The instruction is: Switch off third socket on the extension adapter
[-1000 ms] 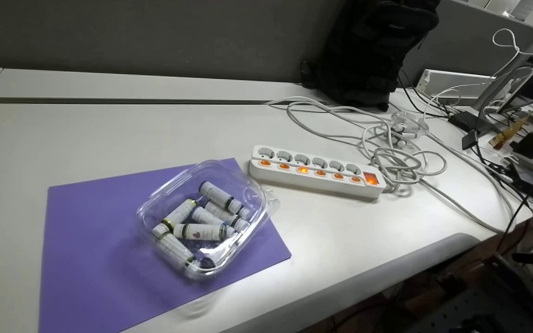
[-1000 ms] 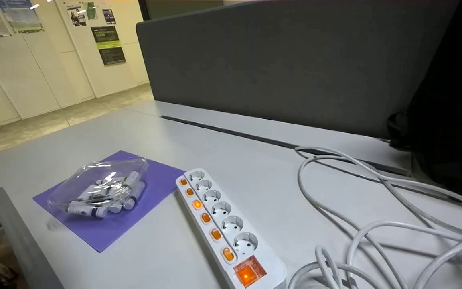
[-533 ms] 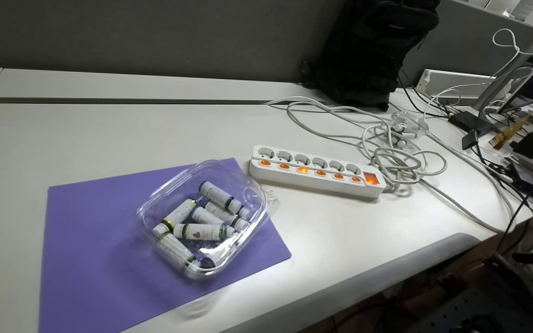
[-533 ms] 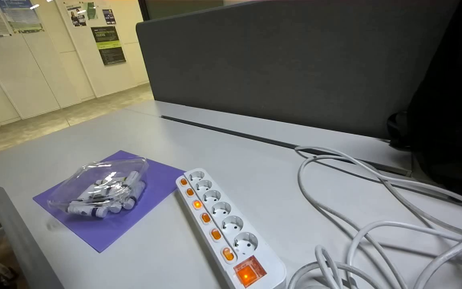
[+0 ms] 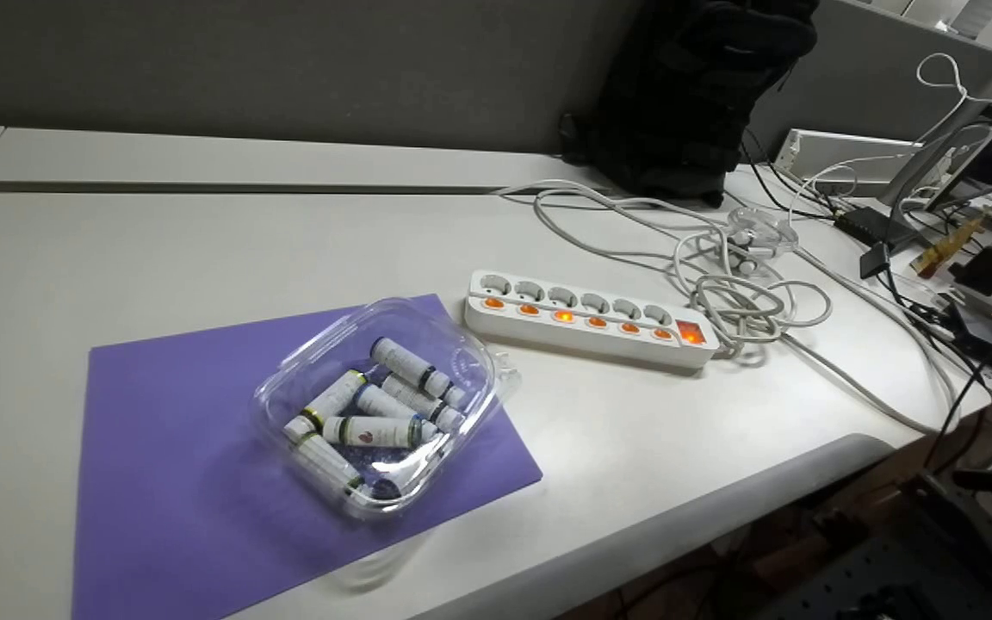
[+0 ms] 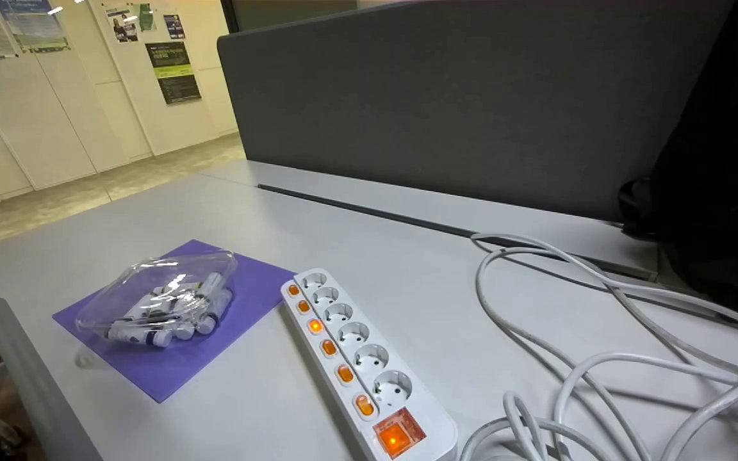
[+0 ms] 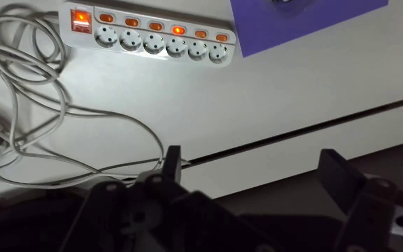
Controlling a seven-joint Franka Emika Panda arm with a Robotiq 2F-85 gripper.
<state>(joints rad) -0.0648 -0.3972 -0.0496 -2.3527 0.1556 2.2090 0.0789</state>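
The white extension adapter lies on the table and shows in both exterior views (image 5: 582,337) (image 6: 430,398) and at the top of the wrist view (image 7: 142,30). Its sockets hold no plugs. One small orange switch (image 5: 563,316) glows brightly, the third from the end nearest the purple sheet; it also glows in the wrist view (image 7: 178,30). The other small switches look unlit. The large red main switch (image 7: 81,21) at the cable end is lit. My gripper (image 7: 251,155) is open and empty, its fingers wide apart at the bottom of the wrist view. No exterior view shows it.
A clear plastic tray (image 5: 380,514) of several small bottles stands on a purple sheet (image 5: 151,430) beside the adapter. White cable (image 5: 741,320) lies coiled at the adapter's main-switch end. A black backpack (image 5: 685,95) and a dark partition (image 6: 439,109) stand at the back.
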